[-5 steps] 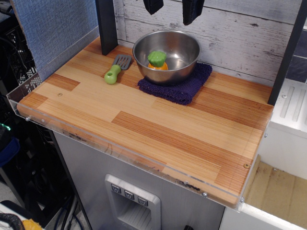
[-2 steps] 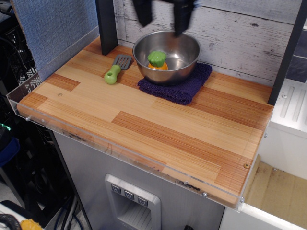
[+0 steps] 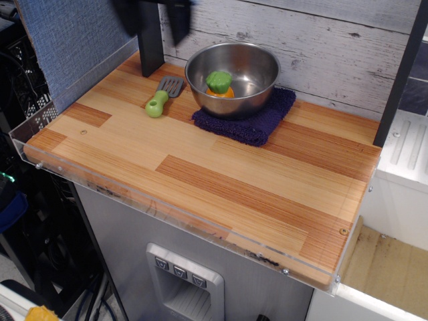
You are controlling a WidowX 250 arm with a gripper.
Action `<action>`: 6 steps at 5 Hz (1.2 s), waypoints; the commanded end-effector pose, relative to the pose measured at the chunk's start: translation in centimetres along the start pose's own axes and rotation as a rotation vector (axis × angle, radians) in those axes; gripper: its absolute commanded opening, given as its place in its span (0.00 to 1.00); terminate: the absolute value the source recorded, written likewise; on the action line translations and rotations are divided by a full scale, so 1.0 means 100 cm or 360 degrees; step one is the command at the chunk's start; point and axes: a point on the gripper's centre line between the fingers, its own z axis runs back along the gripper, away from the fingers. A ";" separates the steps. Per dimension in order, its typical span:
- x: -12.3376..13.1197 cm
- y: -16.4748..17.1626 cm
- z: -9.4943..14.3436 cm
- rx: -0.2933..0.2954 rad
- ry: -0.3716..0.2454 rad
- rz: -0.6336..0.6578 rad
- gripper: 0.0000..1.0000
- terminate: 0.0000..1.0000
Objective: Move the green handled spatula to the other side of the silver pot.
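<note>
The small green handled spatula point(image 3: 163, 95) with its dark slotted blade lies on the wooden counter point(image 3: 200, 167), just left of the shiny round silver pot point(image 3: 232, 78) — untouched. Above it the blurred dark pincer point(image 3: 152, 23) hangs spread apart, gripping nothing.

Single view: raised camera at the front, angled down and toward the back wall point(image 3: 321, 47), moderately near. Covers the whole wooden surface point(image 3: 200, 167) and the cabinet front beneath it.
</note>
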 end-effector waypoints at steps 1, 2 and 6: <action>0.016 0.031 -0.018 0.0153 -0.0020 0.0018 1.00 0.00; 0.029 0.029 -0.051 0.0197 0.0058 -0.0015 1.00 0.00; 0.038 0.056 -0.117 0.0250 0.0300 0.0000 1.00 0.00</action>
